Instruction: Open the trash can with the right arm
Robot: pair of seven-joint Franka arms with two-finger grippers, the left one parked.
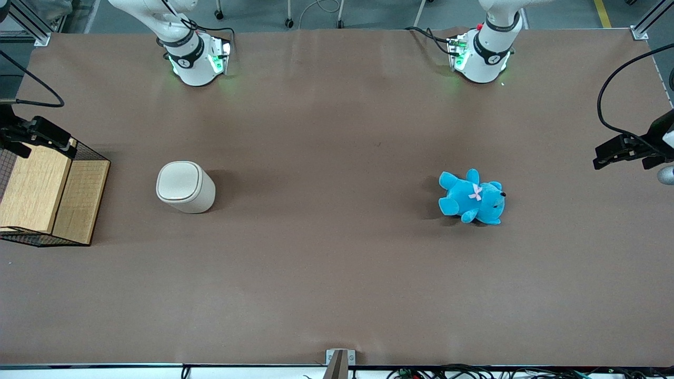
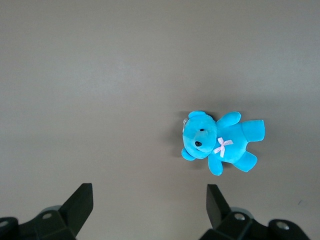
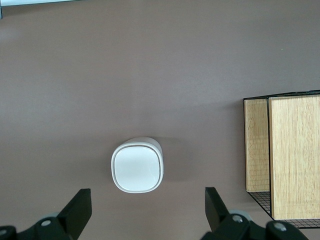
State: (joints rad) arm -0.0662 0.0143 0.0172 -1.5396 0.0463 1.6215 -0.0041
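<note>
The trash can [image 1: 185, 187] is a small cream-white bin that stands upright on the brown table with its flat lid shut. It also shows in the right wrist view [image 3: 137, 169], seen from above. The right arm [image 1: 181, 42] rises from its base at the table's back edge. Its black gripper [image 1: 52, 141] hangs high beside the wire basket at the working arm's end of the table, well apart from the trash can. In the right wrist view the gripper [image 3: 147, 210] is open and empty, with both fingers [image 3: 79, 207] spread wide.
A wooden box in a black wire basket [image 1: 50, 197] stands beside the trash can at the working arm's end; it also shows in the right wrist view [image 3: 290, 160]. A blue teddy [image 1: 472, 197] lies toward the parked arm's end.
</note>
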